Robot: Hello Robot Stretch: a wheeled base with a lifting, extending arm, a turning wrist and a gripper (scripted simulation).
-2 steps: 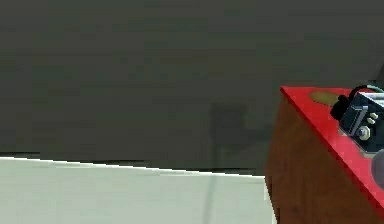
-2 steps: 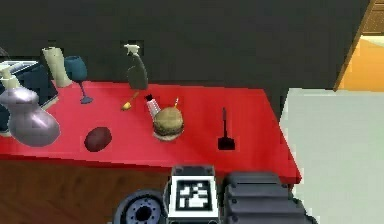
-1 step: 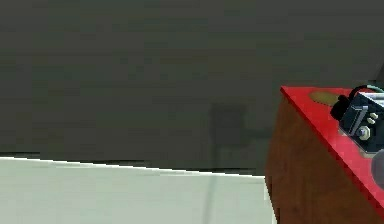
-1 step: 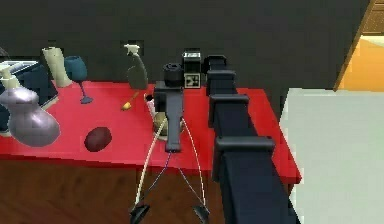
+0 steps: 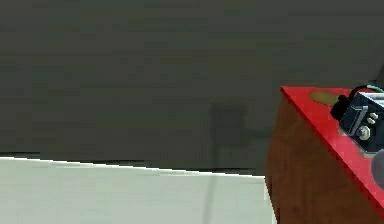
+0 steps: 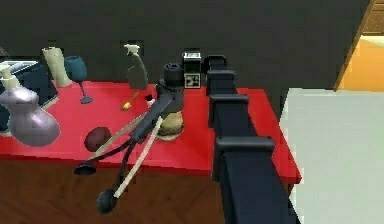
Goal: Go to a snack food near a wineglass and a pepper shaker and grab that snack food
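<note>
**A:** Where is the snack sitting?

**B:** I am taking it to be the tan rounded lump [image 6: 172, 123], lying about midway between the far and near edges of the red flat-topped worktop [image 6: 185, 165]. The blue stemmed wineglass [image 6: 80, 72] is standing by the far edge. A slim grey-green spray bottle [image 6: 133, 68] is rising between the two. I am judging that the wineglass is why the arm is stretching out just here.

**A:** And the hand?

**B:** The dark two-fingered hand [image 6: 158, 108] is hanging at the end of the dark square-sectioned arm [image 6: 232, 120], right by the lump. Its fingers are spread open. It is not holding anything, and the lump is lying on the worktop right at it.

**A:** Is anything crowding it?

**B:** The hand's own two long fingers [image 6: 115, 160] are spread open toward the near edge, with a dark reddish round thing [image 6: 97, 138] beside them. A straight lift is looking safer to me than a drag.
</note>
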